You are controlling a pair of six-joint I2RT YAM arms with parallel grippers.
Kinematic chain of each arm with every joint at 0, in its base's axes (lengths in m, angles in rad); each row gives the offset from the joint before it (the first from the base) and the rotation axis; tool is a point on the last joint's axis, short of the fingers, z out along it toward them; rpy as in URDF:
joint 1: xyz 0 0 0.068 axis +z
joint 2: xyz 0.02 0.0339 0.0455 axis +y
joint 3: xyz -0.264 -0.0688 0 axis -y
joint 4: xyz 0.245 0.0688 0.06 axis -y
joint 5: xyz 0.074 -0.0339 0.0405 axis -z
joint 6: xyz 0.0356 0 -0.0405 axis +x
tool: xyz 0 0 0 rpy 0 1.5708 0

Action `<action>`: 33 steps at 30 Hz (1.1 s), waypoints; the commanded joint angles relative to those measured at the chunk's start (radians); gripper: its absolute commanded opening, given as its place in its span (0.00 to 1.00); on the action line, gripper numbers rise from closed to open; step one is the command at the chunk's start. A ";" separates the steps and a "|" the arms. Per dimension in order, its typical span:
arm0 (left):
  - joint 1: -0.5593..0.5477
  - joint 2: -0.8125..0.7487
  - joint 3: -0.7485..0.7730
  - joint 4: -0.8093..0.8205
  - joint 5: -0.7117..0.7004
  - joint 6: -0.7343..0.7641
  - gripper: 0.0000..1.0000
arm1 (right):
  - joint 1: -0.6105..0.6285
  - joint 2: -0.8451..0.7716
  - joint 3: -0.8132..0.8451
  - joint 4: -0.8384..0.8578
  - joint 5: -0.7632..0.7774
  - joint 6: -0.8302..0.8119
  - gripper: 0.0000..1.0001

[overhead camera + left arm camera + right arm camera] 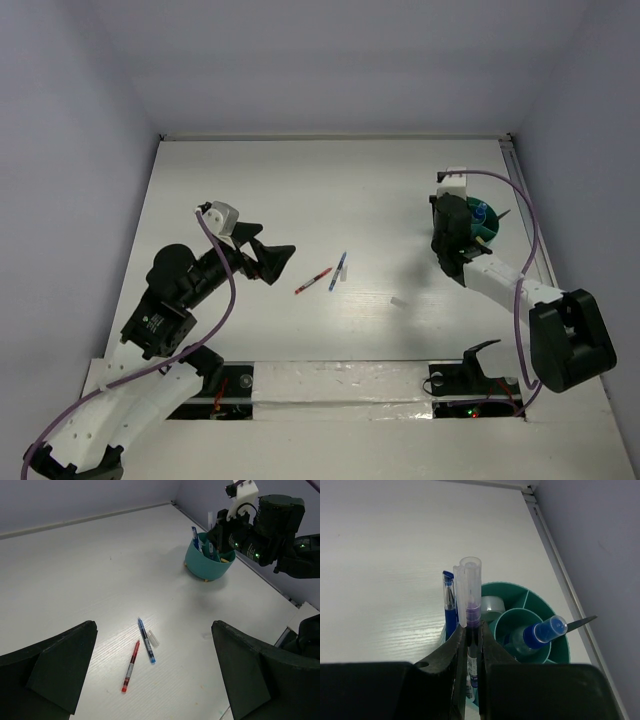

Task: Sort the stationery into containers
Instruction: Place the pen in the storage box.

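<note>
A clear-capped pen (470,587) with a violet core is gripped upright by the right tool (470,632), whose jaws are narrowed onto the barrel, right over the round teal tub (206,566). Inside the tub, a blue pen (449,602) is stood in an outer compartment, a white ring (492,604) is seen in another, and a blue-capped item (544,631) is leaned in the centre cup. A dark scissor tip (581,624) is shown poking past the tub's rim. Well apart from the tub, on the white worktop (300,190), a red pen (131,666), a second blue pen (146,640) and a clear cap (154,639) just beside it are seen lying loose. Beyond those pens from the tub, the left tool (272,250) is held spread wide and empty.
</note>
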 commanded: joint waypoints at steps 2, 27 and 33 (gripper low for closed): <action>-0.005 -0.010 0.010 0.029 -0.009 0.013 0.99 | -0.006 0.009 -0.016 0.033 0.015 0.048 0.00; -0.005 0.022 0.009 0.027 -0.023 0.011 0.99 | 0.037 -0.200 0.170 -0.552 -0.173 0.482 0.59; -0.005 0.058 0.009 0.023 -0.041 0.011 0.99 | 0.211 -0.090 0.249 -0.665 -0.318 0.651 0.37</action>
